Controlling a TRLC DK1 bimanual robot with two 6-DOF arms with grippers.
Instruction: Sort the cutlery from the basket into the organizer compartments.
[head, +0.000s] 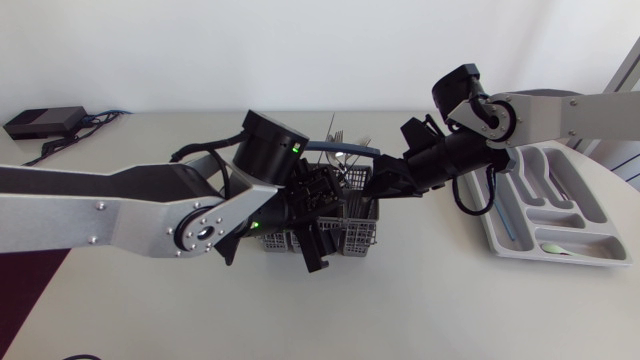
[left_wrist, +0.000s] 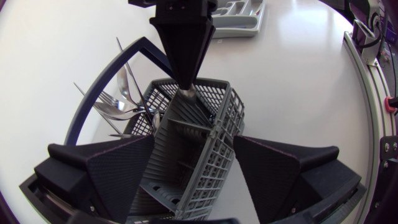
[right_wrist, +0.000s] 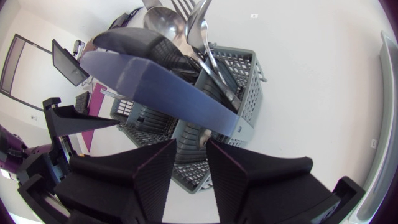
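Blue handle (right_wrist: 161, 87) across basket (right_wrist: 245, 93) mouth

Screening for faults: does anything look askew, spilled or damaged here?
Nothing stands out. The basket stands upright with cutlery inside, the organizer lies flat, and nothing is spilled on the table.

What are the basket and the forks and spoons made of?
The basket looks like grey plastic, matte, molded into a grid of holes. The forks and spoons look like metal: silvery, shiny, mirroring light. Probably steel, but I can't be sure.
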